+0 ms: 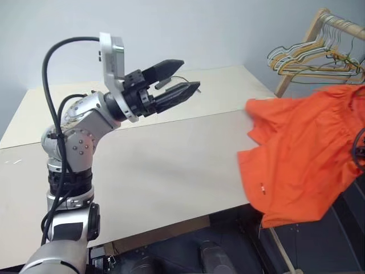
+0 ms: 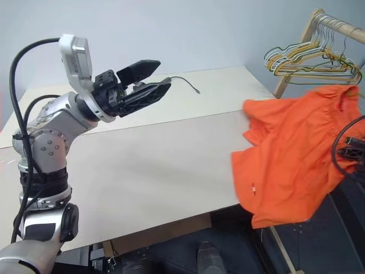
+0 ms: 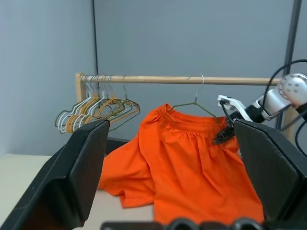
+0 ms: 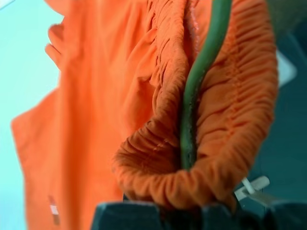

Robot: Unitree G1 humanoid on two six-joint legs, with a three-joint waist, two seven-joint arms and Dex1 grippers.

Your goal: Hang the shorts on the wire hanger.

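Your shorts [image 1: 302, 154] hang at the right end of the desk [image 1: 159, 165], off its edge. The gathered waistband is uppermost and the legs trail down and toward the desk, so the long axis runs roughly top to bottom, a little slanted. One leg lies on the desk's corner. A tiny pale mark sits near the lower hem.

Your left gripper [image 1: 181, 80] hovers above the desk, well apart from the shorts, its jaws spread and holding nothing.

The left wrist view gives you what the head views cut off: the wire hanger [image 3: 196, 103] with its hook over the wooden rail [image 3: 192, 80], the waistband draped on it, and your right gripper [image 3: 224, 135] pressed shut on the waistband. A bundle of hangers [image 3: 96, 112] hangs further along the rail.

The right wrist view shows the hanger's wire running through the bunched elastic.
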